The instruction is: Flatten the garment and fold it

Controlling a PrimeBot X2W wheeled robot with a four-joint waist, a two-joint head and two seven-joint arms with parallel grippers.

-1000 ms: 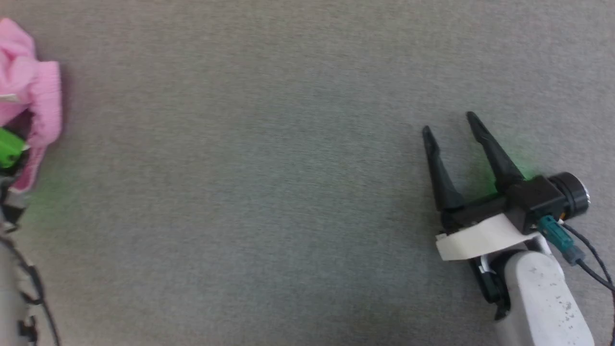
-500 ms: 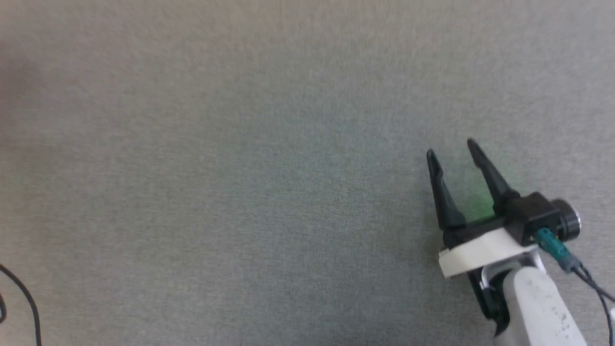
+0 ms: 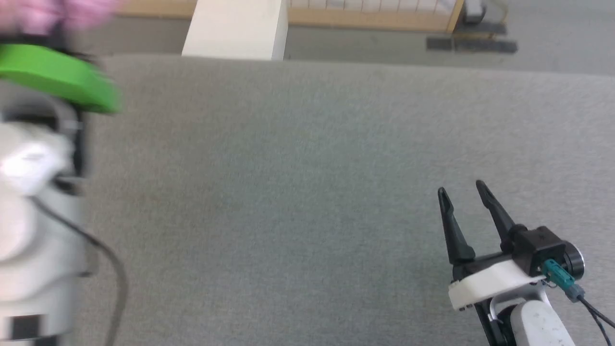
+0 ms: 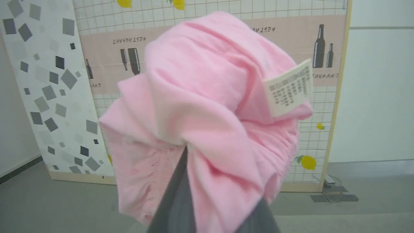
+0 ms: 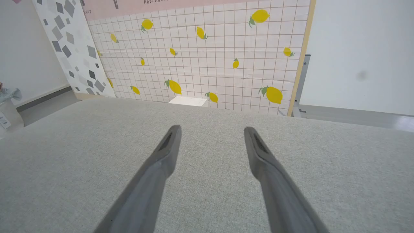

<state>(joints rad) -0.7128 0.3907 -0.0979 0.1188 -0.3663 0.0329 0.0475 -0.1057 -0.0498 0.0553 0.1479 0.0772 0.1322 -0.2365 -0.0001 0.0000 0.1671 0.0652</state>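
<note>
Pink garment (image 4: 200,106) pinched tight by left hand (image 4: 213,168); right hand (image 3: 461,190) spread wide over grey surface (image 3: 288,192).

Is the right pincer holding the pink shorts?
No, the right pincer stands open and empty over the grey surface; the left pincer grips the pink shorts.

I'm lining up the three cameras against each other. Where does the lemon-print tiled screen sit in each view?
Head view: the lemon-print screen is a thin strip along the top edge, beyond the table.
Left wrist view: the screen stands behind the garment, showing around it.
Right wrist view: the screen spans the upper middle, past the table's far edge.
Shared landmark: the screen's wooden right post.
</note>
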